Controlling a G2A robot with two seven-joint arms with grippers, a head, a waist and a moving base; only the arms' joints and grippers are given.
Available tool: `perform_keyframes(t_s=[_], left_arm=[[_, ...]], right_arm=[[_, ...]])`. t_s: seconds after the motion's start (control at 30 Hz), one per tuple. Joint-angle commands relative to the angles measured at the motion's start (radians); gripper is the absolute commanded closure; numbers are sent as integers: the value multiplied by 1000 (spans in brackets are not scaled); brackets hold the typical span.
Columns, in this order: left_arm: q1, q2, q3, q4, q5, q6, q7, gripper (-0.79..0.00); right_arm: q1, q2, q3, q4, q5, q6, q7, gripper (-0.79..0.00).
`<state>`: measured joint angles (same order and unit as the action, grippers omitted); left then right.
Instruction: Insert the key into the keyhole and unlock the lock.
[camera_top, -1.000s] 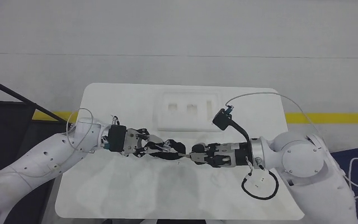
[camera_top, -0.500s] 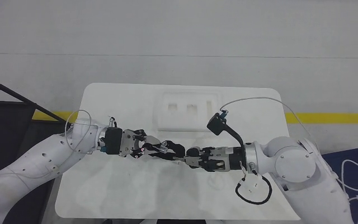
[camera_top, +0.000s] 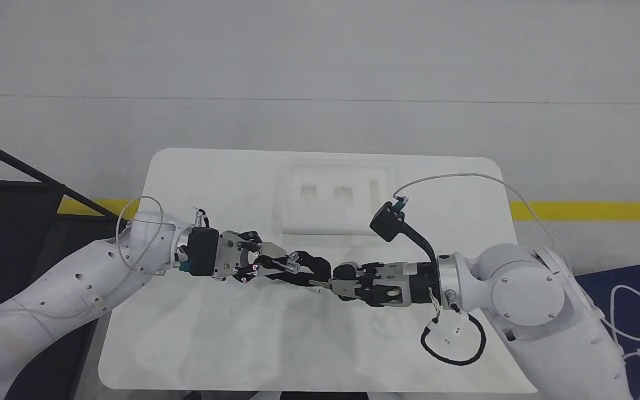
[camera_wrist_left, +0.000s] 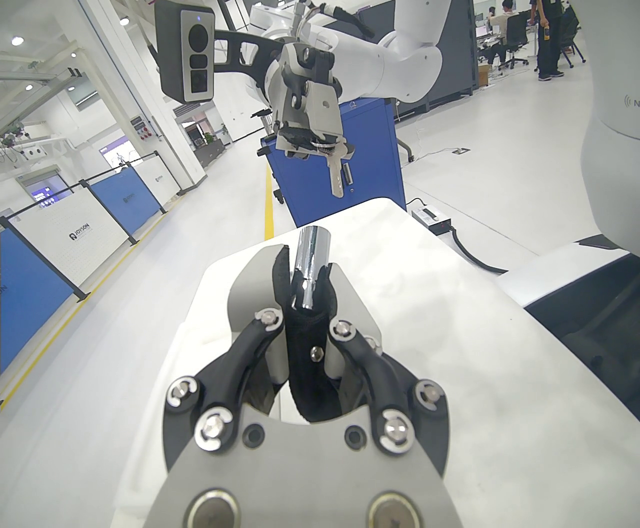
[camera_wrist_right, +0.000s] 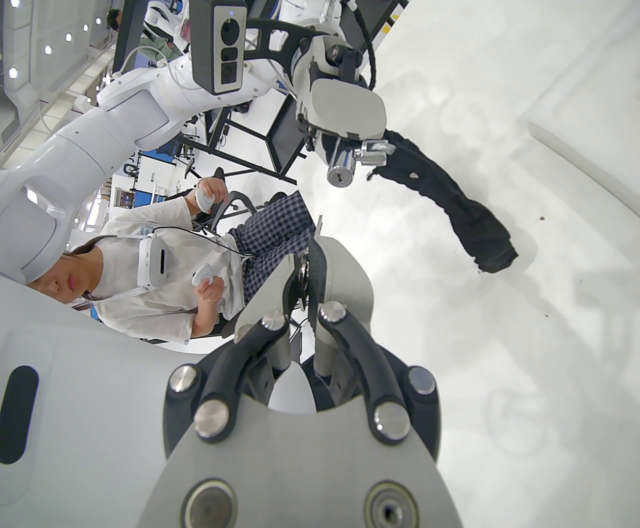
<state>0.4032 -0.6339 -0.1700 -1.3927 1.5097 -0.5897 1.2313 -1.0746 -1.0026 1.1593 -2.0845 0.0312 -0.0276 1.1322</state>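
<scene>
My left gripper (camera_wrist_left: 302, 280) is shut on the lock (camera_wrist_left: 310, 250), a chrome cylinder with a black strap (camera_wrist_right: 445, 200) hanging from it. From the right wrist view the lock's keyhole end (camera_wrist_right: 339, 175) faces my right gripper. My right gripper (camera_wrist_right: 302, 265) is shut on the silver key (camera_wrist_left: 337, 172), whose blade points toward the lock. A small gap separates key tip and lock. In the top view the left gripper (camera_top: 285, 265) and right gripper (camera_top: 338, 285) meet tip to tip above the middle of the white table (camera_top: 200, 340).
A white foam tray (camera_top: 335, 195) with shallow recesses lies at the back of the table behind the grippers. A thin cable (camera_top: 470, 180) arcs from the right arm over the back right of the table. Bare tabletop stretches in front of both arms.
The right arm has shifted left and slightly toward the table's front, bringing the key closer to the lock. The left gripper eased a little left. Nothing moved in the last half second.
</scene>
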Motion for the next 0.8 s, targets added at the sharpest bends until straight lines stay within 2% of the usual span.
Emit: perform_keyframes(t_s=[0.0,0.77], left_arm=[[0,0,0,0,0,0,0,0],[0,0,0,0,0,0,0,0]], right_arm=[[0,0,0,0,0,0,0,0],[-5,0,-6,-7,-19,-22,-12,0]])
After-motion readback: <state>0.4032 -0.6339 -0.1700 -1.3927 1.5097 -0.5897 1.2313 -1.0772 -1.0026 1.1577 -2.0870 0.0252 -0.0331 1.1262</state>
